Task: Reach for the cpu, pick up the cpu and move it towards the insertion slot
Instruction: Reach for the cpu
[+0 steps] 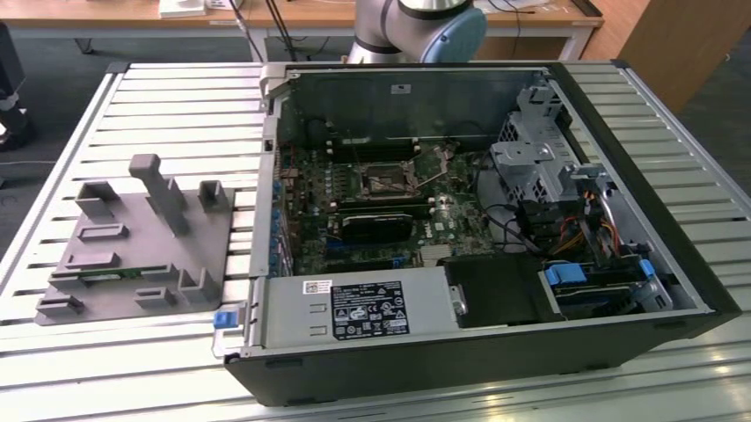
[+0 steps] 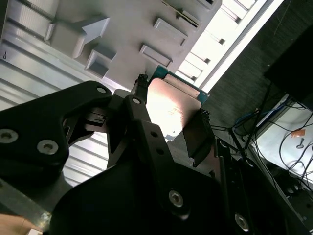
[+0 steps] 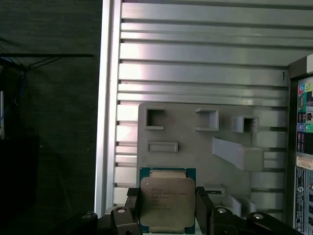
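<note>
The cpu [image 3: 167,201], a flat square chip with a silvery top and a thin green-tan rim, sits between my gripper's [image 3: 167,215] two black fingers [image 3: 131,208]. In the second wrist view its shiny face [image 2: 171,105] is clamped the same way by the gripper [image 2: 168,115], which is shut on it. The chip hangs well above the grey holder tray [image 3: 195,142]. The insertion slot [image 1: 385,180], a small metal-framed socket with a dark centre, lies on the motherboard inside the open computer case.
The open black computer case [image 1: 634,176] lies on a slatted metal table [image 1: 176,97]. Inside are a black rectangular block [image 1: 375,227], a labelled power supply [image 1: 352,308] and a drive cage [image 1: 534,167]. The grey holder tray [image 1: 129,246] with upright posts lies at the exterior view's left.
</note>
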Tool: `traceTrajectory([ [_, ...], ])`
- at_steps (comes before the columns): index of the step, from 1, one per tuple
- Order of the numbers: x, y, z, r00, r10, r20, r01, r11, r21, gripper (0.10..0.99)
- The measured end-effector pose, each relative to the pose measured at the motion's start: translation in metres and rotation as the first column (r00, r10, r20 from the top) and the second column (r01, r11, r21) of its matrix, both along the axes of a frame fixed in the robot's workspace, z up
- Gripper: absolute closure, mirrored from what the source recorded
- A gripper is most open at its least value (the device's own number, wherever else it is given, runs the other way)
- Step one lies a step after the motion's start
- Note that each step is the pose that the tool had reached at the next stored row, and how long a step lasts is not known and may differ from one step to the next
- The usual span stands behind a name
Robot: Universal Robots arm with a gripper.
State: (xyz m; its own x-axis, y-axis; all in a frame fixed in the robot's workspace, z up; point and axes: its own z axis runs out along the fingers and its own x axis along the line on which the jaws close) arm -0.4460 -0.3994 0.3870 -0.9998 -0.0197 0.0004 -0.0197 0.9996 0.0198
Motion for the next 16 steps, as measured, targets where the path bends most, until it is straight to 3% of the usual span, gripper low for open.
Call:
traceTrajectory([
  [11, 0.0, 0.0022, 0.0257, 1.0, 0.0, 0.0, 0.0, 1.0, -0.001, 0.545],
  [16, 0.005, 0.0036, 0.0289, 1.0, 0.0, 0.0, 0.0, 1.0, -0.001, 0.545],
])
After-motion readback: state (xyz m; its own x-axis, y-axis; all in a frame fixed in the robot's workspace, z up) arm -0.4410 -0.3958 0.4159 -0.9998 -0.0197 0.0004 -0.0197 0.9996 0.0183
